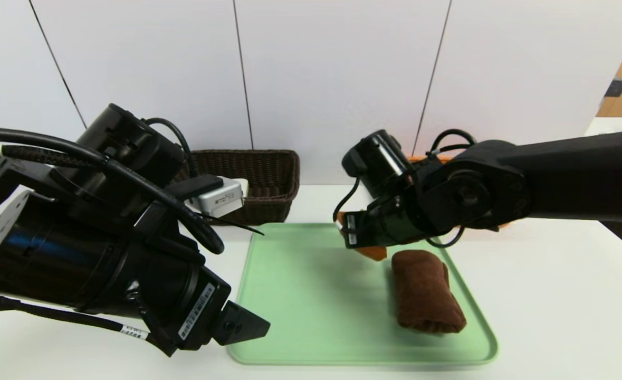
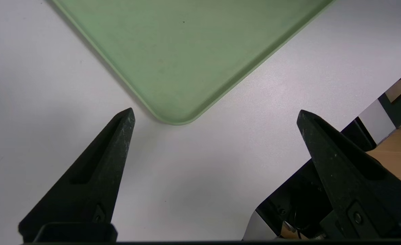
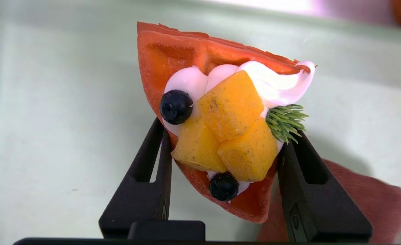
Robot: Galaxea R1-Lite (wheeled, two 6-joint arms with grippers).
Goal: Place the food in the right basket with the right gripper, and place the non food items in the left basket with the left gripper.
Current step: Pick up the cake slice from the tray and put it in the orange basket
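The food (image 3: 220,129), an orange pastry with white cream, yellow pieces, dark berries and a green sprig, is clamped between the fingers of my right gripper (image 3: 227,127). It hangs above the far side of the green tray (image 1: 300,295), and only an orange corner of it (image 1: 374,252) shows under the right gripper (image 1: 361,240). A rolled dark brown towel (image 1: 426,293) lies on the tray's right side, just beside the pastry. My left gripper (image 2: 215,111) is open and empty over the table by the tray's near left corner (image 2: 176,117). The dark brown left basket (image 1: 268,174) stands at the back.
The right basket (image 1: 420,157) is mostly hidden behind the right arm; only an orange-tan sliver of it shows. My left arm fills the near left of the head view. The table's edge runs close to the left gripper (image 2: 322,146).
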